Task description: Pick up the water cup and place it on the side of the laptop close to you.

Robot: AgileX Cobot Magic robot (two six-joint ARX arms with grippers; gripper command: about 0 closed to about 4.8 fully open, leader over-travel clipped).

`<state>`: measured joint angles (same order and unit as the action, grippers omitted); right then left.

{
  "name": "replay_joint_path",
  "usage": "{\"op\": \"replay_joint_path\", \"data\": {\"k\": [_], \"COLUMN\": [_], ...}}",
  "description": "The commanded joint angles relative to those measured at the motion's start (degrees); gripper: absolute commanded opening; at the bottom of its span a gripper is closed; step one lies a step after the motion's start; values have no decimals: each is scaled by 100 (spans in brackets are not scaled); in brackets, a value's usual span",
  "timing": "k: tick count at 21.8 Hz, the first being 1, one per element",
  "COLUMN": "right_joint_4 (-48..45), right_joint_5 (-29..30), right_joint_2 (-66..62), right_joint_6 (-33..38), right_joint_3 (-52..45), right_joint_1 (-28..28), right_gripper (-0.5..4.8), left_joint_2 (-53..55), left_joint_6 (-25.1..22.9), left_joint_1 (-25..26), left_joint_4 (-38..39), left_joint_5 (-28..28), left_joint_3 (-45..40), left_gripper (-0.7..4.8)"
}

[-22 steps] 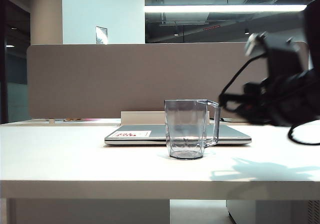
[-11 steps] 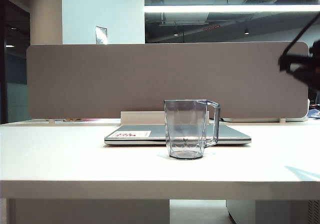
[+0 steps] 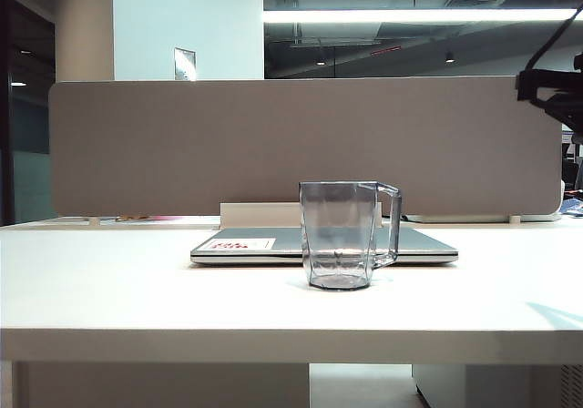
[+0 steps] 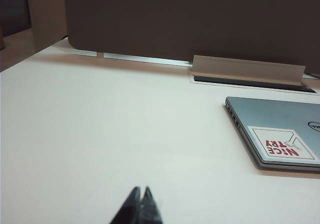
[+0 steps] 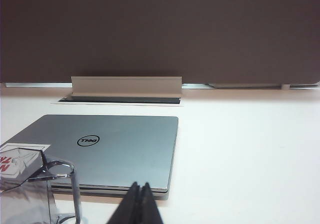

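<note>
The water cup (image 3: 339, 235), clear grey-tinted with a squared handle on its right, stands upright on the white table just in front of the closed silver laptop (image 3: 419, 242). In the right wrist view the cup (image 5: 25, 194) is beside the laptop (image 5: 120, 149), and my right gripper (image 5: 139, 185) is shut and empty, away from the cup's handle. Only a dark part of the right arm (image 3: 551, 89) shows at the exterior view's right edge. My left gripper (image 4: 140, 190) is shut with nothing in it, low over bare table, well away from the laptop's stickered corner (image 4: 282, 148).
A grey partition panel (image 3: 301, 144) closes off the back of the table. A white raised flap (image 5: 126, 86) over a cable slot sits just behind the laptop. The table's front edge (image 3: 291, 344) runs across the exterior view.
The right arm has pulled back to the right and upward, from beside the cup to the edge of the exterior view. The cup and laptop have stayed put.
</note>
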<state>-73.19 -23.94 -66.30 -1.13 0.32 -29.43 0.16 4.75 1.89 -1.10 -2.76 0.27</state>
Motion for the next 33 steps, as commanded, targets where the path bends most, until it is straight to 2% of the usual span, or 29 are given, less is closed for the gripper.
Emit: {"op": "replay_joint_path", "data": {"k": [1, 7, 14, 17, 18, 21, 26, 30, 33], "right_joint_4": [-122, 109, 2232, 3001, 3477, 4546, 6155, 6922, 7501], "right_joint_5": [-63, -57, 352, 839, 1152, 1515, 1510, 1561, 1976], "right_joint_2": [15, 184, 1875, 2583, 3032, 4092, 5692, 6288, 6636], "right_joint_6": [-22, -17, 109, 452, 616, 758, 756, 754, 758], "right_joint_3": [-7, -11, -9, -9, -9, -11, -22, -28, -28], "right_joint_1": [-4, -4, 422, 916, 1316, 1910, 1987, 2124, 2546], "right_gripper": [-8, -8, -8, -8, -8, -9, -8, -9, -8], "left_joint_2": [7, 7, 7, 7, 7, 7, 7, 7, 7], "left_joint_6": [15, 15, 15, 15, 15, 15, 15, 15, 15], "left_joint_1": [-7, -7, -7, -7, -7, -7, -7, -7, -7], "left_joint_4": [-68, -68, -68, -66, -68, -68, -68, -70, -68], "left_joint_5": [15, 15, 13, 15, 13, 15, 15, 13, 13], "left_joint_3": [17, 17, 17, 17, 17, 17, 17, 17, 17], "left_gripper": [-6, -6, -6, -6, -6, -6, -6, -6, -6]}}
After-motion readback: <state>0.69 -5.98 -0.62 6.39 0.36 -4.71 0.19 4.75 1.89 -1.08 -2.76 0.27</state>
